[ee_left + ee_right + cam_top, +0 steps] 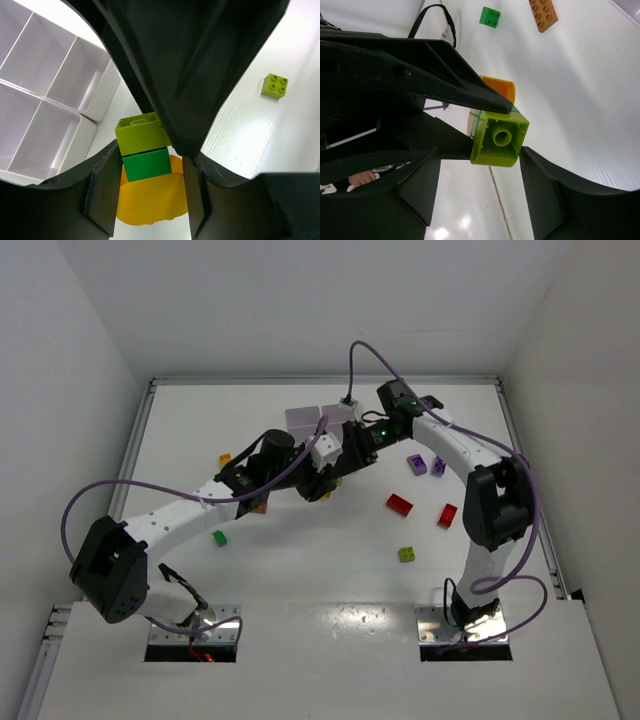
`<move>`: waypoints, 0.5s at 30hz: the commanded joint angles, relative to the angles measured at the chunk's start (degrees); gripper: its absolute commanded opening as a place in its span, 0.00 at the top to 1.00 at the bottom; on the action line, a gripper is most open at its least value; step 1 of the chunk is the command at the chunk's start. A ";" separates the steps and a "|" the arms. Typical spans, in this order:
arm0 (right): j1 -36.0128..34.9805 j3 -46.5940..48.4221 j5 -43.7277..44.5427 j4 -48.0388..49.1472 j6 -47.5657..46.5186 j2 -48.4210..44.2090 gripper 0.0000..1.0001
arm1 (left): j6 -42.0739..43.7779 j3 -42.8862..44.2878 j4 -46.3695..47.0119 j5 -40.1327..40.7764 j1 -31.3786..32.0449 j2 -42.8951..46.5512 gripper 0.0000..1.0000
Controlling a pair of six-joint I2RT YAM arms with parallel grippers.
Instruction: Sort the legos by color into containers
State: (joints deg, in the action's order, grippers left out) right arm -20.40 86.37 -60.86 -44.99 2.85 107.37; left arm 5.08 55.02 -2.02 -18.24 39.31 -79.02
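Jaws of left gripper [147,200] clench and those of right gripper [495,165] are closing around one clump of stacked plastic bricks [145,150], lime over green over orange, just near of white compartmented plastic tray [60,67].

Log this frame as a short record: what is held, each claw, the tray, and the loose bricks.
held item: clump, lime on green on orange
left claw: appears shut on clump, at its green layer
right claw: still closing around clump, at its lime layer
tray: beside clump; visible compartments hold no bricks
loose: lime brick, green brick, orange plate, red bricks, purple bricks
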 commanded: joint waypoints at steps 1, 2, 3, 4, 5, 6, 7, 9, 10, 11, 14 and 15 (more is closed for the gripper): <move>-1.12 2.14 -1.89 1.93 -0.74 0.47 0.37 | -0.16 3.24 2.46 -1.10 0.68 -0.08 1.00; -1.13 2.14 -2.50 1.93 -0.74 0.47 0.43 | -0.16 3.25 2.46 -1.10 0.68 -0.08 1.00; -1.13 2.14 -2.51 1.93 -0.74 0.47 0.47 | -0.16 3.25 2.46 -1.10 0.68 -0.08 1.00; -1.13 1.62 -3.03 1.93 -0.74 0.99 0.49 | -0.16 3.25 2.46 -1.10 0.68 -0.08 1.00; -1.13 1.61 -3.04 1.93 -0.74 1.00 0.54 | -0.16 3.77 2.98 -1.10 0.68 -0.08 1.00; -1.13 1.00 -3.04 1.93 -0.74 1.00 0.58 | -0.16 3.77 2.99 -1.10 0.68 -0.08 1.00; -1.13 1.00 -3.04 1.93 -0.74 1.00 0.61 | -0.16 3.77 2.99 -1.10 0.68 -0.08 1.00; -1.13 -0.14 -4.09 1.93 -1.35 0.47 0.75 | -0.69 3.77 2.99 -1.10 0.68 -0.08 1.00; -1.13 -0.15 -4.09 1.93 -1.36 0.47 0.81 | -0.69 3.77 2.99 -1.10 0.68 -0.08 1.00; -1.13 -0.67 -4.09 2.62 -1.36 0.47 0.86 | -0.69 3.77 2.99 -1.10 0.68 -0.08 1.00; 0.89 -1.20 -4.09 3.24 -1.36 -0.76 1.00 | -0.69 3.25 2.99 -1.10 0.68 -0.08 1.00; 1.50 -1.20 -4.09 3.24 -1.36 -0.76 1.00 | -0.69 2.64 2.99 -1.10 0.68 -0.08 1.00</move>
State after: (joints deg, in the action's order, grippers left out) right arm -19.77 85.38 -60.66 -43.59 3.25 108.51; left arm 5.08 55.86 -3.42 -18.41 39.42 -79.11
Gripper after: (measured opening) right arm 0.340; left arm 0.516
